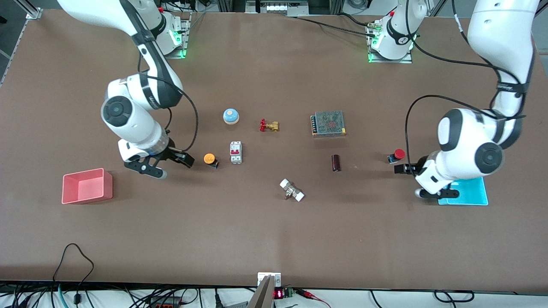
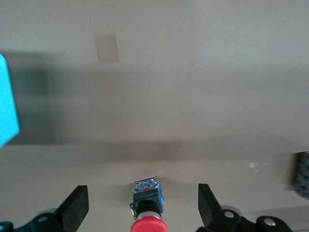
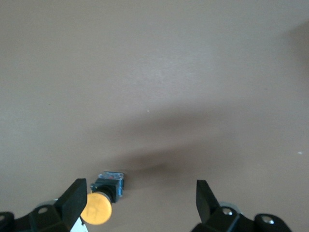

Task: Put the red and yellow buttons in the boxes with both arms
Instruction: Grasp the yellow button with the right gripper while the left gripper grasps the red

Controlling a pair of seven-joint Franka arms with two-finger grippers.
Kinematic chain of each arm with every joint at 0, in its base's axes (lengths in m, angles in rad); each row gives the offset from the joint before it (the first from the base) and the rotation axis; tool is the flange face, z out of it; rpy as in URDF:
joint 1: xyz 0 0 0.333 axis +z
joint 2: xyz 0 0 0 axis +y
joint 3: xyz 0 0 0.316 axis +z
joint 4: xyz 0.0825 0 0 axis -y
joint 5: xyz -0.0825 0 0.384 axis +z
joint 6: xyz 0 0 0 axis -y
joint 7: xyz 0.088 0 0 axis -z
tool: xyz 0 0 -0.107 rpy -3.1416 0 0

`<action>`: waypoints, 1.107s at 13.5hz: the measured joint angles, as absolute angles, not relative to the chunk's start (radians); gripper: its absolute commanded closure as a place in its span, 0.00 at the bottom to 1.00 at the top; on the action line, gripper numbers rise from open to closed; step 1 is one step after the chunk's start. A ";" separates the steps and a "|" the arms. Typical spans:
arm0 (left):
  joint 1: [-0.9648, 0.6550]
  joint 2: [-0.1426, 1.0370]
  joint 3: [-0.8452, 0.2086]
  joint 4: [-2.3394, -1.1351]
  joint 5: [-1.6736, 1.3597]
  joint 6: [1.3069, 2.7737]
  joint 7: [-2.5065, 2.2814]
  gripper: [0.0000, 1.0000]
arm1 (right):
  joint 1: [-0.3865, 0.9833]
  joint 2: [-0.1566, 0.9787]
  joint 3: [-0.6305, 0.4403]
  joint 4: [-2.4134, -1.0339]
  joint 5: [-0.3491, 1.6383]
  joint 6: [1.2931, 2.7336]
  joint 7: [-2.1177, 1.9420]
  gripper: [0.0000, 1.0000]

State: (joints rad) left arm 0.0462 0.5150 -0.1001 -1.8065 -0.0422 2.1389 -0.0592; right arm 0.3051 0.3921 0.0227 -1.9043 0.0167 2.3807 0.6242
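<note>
- The left claw [image 1: 412, 179] is held open, just beside the red button [image 1: 397, 155] on the worktop [image 1: 274, 231], near the cyan box [image 1: 469, 192].
- The right claw [image 1: 169, 164] is held open beside the yellow button [image 1: 210, 160]; the pink box [image 1: 87, 186] is placed toward that arm's end.

Red button [image 1: 399, 154]; orange-yellow button [image 1: 209, 158]; pink-red box [image 1: 87, 186]; cyan box [image 1: 471, 192]; brown table [image 1: 274, 239]; black grippers.
</note>
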 measured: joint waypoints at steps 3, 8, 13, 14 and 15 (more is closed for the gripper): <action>0.053 0.509 -0.099 -1.872 -0.042 2.156 -0.127 0.00 | 0.329 0.412 0.023 -1.877 0.017 2.385 0.667 0.00; 0.053 0.489 -0.099 -1.926 -0.069 2.156 -0.230 0.00 | 0.382 0.459 0.032 -1.868 0.017 2.384 0.650 0.00; 0.052 0.490 -0.099 -1.956 -0.089 2.162 -0.226 0.00 | 0.382 0.489 0.052 -1.867 0.017 2.386 0.598 0.00; 0.052 0.491 -0.100 -1.958 -0.089 2.165 -0.220 0.00 | 0.382 0.496 0.052 -1.867 0.017 2.389 0.595 0.00; 0.052 0.492 -0.100 -1.961 -0.089 2.167 -0.216 0.00 | 0.382 0.506 0.052 -1.867 0.017 2.395 0.592 0.00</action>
State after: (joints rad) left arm 0.0517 0.4924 -0.0996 -1.9608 -0.0886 2.1673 -0.2165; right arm 0.3817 0.5058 0.0524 -1.8669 0.0165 2.3945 0.5919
